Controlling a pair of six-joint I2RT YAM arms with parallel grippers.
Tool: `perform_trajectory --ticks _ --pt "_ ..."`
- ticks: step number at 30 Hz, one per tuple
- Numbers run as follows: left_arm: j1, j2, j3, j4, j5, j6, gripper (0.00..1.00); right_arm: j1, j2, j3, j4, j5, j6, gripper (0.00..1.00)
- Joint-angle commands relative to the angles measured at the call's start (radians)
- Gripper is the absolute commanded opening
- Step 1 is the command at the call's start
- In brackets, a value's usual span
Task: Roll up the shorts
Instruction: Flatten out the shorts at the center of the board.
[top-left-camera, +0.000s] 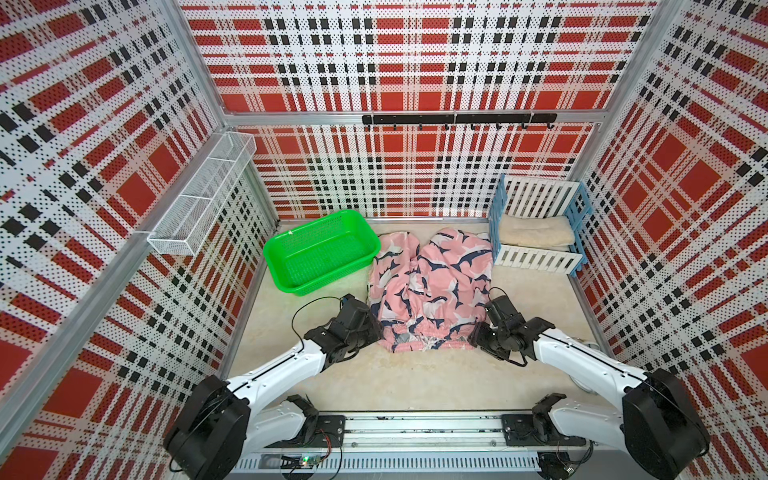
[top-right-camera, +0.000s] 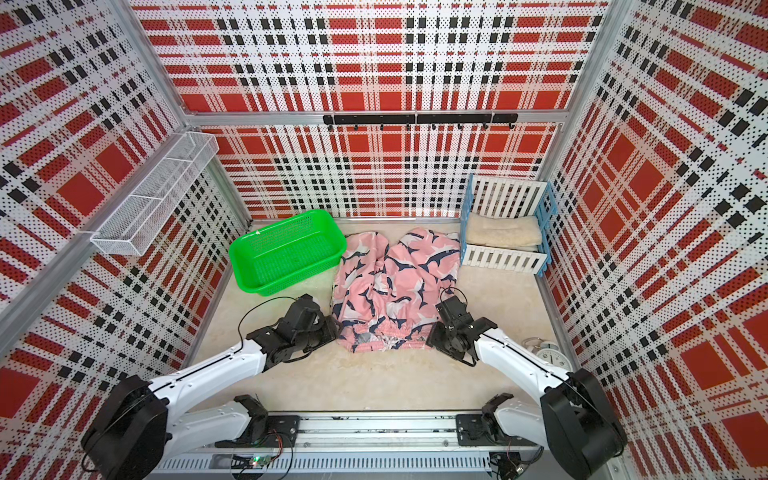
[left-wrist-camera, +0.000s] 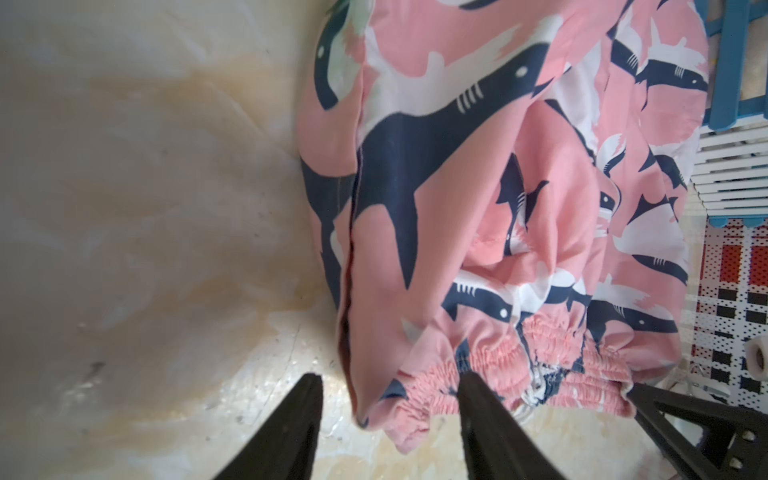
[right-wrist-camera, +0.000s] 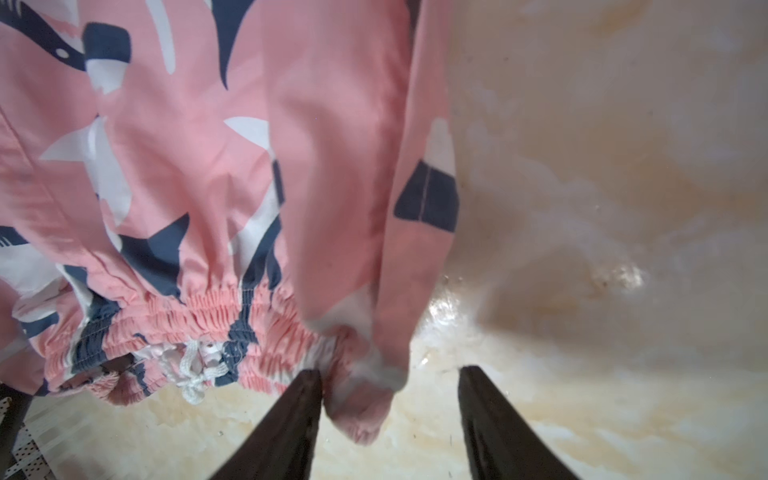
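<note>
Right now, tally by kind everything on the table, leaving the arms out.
Garments: 1, shorts
Towels: 1, towel
Containers: 2, green basket and slatted crate
Clocks: 1, clock
Total: 5

Bare tabletop (top-left-camera: 415, 374) before the shorts (top-left-camera: 432, 282); green basket (top-left-camera: 320, 257) and crate (top-left-camera: 536, 259) alongside

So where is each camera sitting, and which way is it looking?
Top views: high over the robot's base, looking down at the shorts; both arms show.
Left wrist: on the left arm, looking low along the open left gripper at one waistband end.
Right wrist: on the right arm, past the open right gripper at the opposite end.
Shared: both wrists see the waistband.
</note>
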Motion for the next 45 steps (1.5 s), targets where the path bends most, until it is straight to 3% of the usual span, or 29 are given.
perform_trajectory --ticks 1,6,10,13,18,19,24,29,32,36,41,45 --pt "-0.035 0.066 0.021 -0.010 0.066 -0.029 0.64 0.003 0.035 -0.022 0.042 -0.013 0.047 0.72" --pt "-0.068 0.114 -0.020 0.032 0.087 -0.046 0.69 0.002 0.080 -0.011 0.110 -0.022 0.049 0.69" --pt "-0.046 0.150 -0.057 0.089 0.107 -0.040 0.63 0.002 0.122 -0.016 0.153 -0.024 0.041 0.59" --pt "-0.027 0.165 -0.066 0.123 0.101 -0.033 0.45 0.002 0.132 -0.024 0.149 -0.003 0.027 0.39" --pt "-0.005 0.156 -0.050 0.147 0.082 -0.024 0.02 0.001 0.094 -0.031 0.151 0.023 0.029 0.08" --pt "-0.003 0.139 -0.040 0.147 0.077 -0.021 0.00 0.001 0.085 -0.024 0.146 0.028 0.028 0.01" --pt "0.020 -0.039 0.058 0.135 -0.006 0.036 0.00 0.002 -0.056 0.049 0.157 0.121 -0.005 0.00" --pt "0.075 -0.227 0.295 0.136 -0.072 0.243 0.00 0.002 -0.190 0.218 0.226 0.267 -0.153 0.00" --pt "0.104 -0.270 0.492 0.127 -0.091 0.375 0.00 0.002 -0.200 0.359 0.291 0.291 -0.277 0.00" --pt "0.118 -0.236 0.663 0.146 -0.115 0.448 0.00 0.002 -0.259 0.600 0.299 0.458 -0.448 0.00" --pt "0.117 -0.184 0.615 0.298 -0.025 0.394 0.00 0.002 -0.283 0.967 0.252 0.647 -0.735 0.00" --pt "0.122 -0.181 0.614 0.371 -0.020 0.381 0.00 0.002 -0.238 1.091 0.235 0.617 -0.780 0.00"
